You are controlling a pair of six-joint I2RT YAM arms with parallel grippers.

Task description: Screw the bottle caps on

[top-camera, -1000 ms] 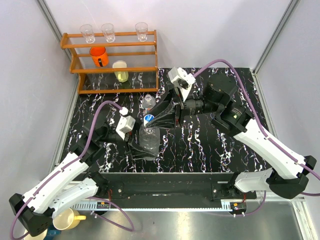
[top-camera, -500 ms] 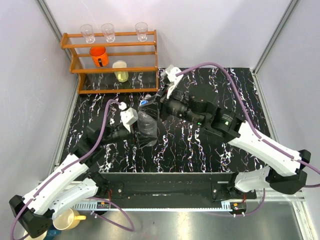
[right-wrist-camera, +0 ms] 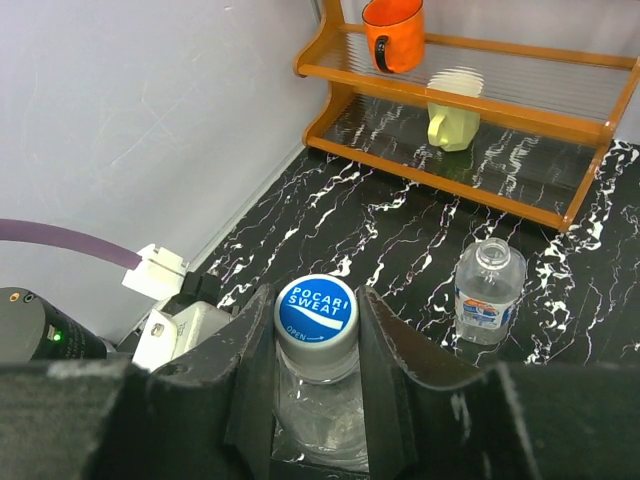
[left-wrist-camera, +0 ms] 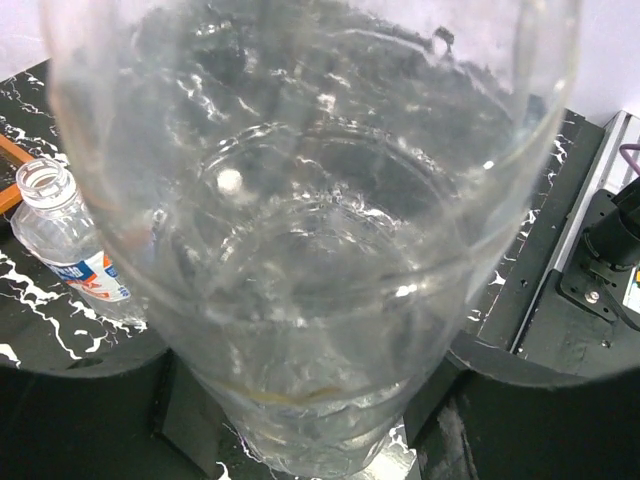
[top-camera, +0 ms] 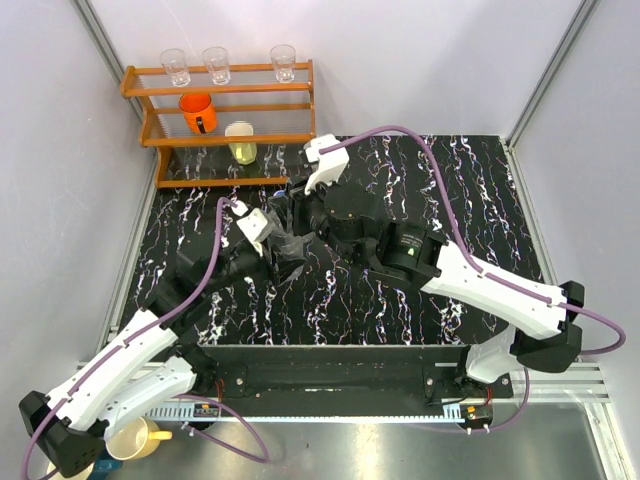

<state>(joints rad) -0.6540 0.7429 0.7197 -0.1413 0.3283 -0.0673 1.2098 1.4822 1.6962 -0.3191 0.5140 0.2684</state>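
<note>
Sitting on the neck of the wide bottle (right-wrist-camera: pixel 322 425) left of middle above the table (right-wrist-camera: pixel 385 225), the blue-topped cap (right-wrist-camera: pixel 316 308) is clamped by the right tool (right-wrist-camera: pixel 318 335), while the left tool (top-camera: pixel 275 250) grips that bottle's body and the smaller bottle (right-wrist-camera: pixel 489 292) stands uncapped farther back near the shelf (right-wrist-camera: pixel 455 98).

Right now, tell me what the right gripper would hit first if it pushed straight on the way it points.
The right gripper is shut on the blue-topped cap, so it would likely push that cap and the neck of the clear bottle right beneath it sideways first.
</note>
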